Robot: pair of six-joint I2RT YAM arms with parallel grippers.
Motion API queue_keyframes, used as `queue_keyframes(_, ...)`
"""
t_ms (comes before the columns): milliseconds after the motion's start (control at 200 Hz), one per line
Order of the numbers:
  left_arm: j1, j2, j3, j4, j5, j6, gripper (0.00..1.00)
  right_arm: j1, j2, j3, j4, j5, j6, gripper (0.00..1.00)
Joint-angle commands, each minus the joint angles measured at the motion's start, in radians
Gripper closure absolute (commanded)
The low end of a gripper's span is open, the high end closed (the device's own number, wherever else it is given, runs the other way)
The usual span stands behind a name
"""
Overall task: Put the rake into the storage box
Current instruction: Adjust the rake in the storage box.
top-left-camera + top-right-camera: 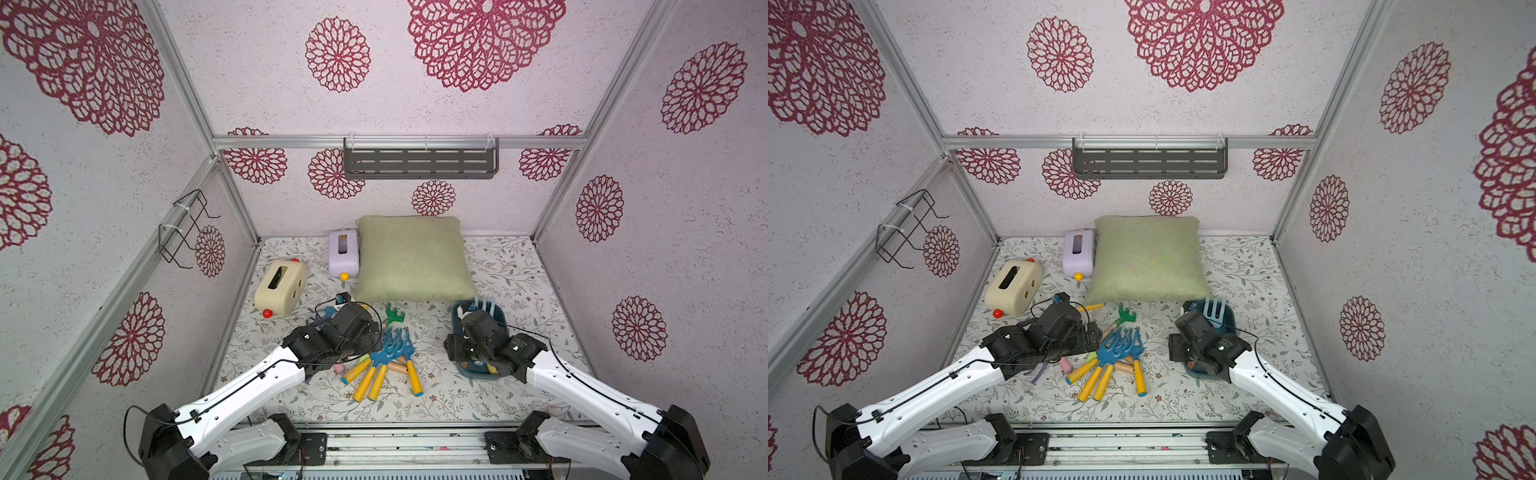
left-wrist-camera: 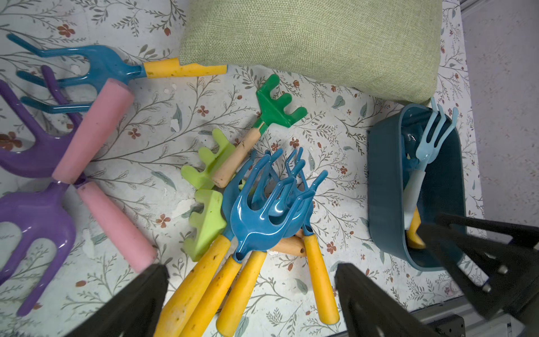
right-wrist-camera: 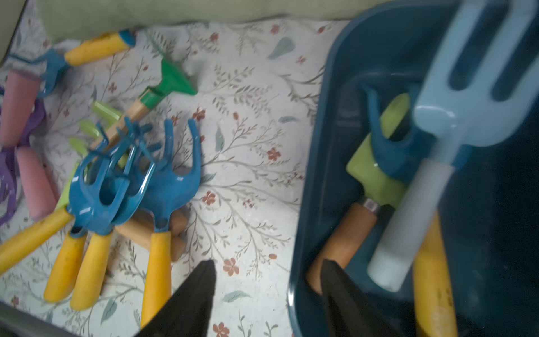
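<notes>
With left jaws wide, right jaws half-open, both empty, we'd pinch one blue plastic rake (image 2: 262,221) by its yellow handle; dark teal plastic storage box (image 2: 385,189) at three o'clock.

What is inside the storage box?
In the storage box: a pale blue rake, white-handled; a lime rake head on a wooden handle; a dark blue rake head; a yellow handle. Whatever lies beneath them is covered.

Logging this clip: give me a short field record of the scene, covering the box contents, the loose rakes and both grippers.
storage box: holds several rakes, light-blue rake on top
loose rakes: blue pile, purple pair, green rake, all on the mat
left gripper: open, above blue pile
right gripper: jaws apart, empty, at box rim
backdrop: green cushion
</notes>
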Motion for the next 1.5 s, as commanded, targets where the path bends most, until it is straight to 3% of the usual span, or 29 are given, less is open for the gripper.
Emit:
queue_keyframes(0, 0.014, -0.014, -0.016, 0.012, -0.002, 0.000, 0.03, -0.130, -0.027, 0.005, 0.015, 0.066, -0.005, 0.44)
queue_keyframes(215, 0.027, -0.032, -0.039, 0.019, 0.003, 0.008, 0.03, -0.291, 0.065, -0.014, 0.100, 0.018, -0.060, 0.51)
queue_keyframes(715, 0.046, -0.082, -0.082, 0.020, 0.010, -0.004, 0.03, -0.317, 0.274, -0.067, 0.245, -0.005, -0.077, 0.61)
queue_keyframes(866, 0.046, -0.085, -0.085, 0.025, 0.013, -0.007, 0.03, -0.317, 0.256, -0.093, 0.251, -0.011, -0.078, 0.67)
queue_keyframes(941, 0.046, -0.082, -0.085, 0.029, 0.015, -0.008, 0.03, -0.315, 0.239, -0.096, 0.236, -0.013, -0.079, 0.77)
queue_keyframes(1131, 0.046, -0.077, -0.085, 0.033, 0.017, -0.007, 0.03, -0.296, 0.125, -0.103, 0.163, -0.005, -0.076, 0.88)
queue_keyframes(1491, 0.048, -0.065, -0.100, 0.062, 0.027, -0.003, 0.03, -0.225, 0.028, -0.122, 0.076, -0.042, -0.031, 0.89)
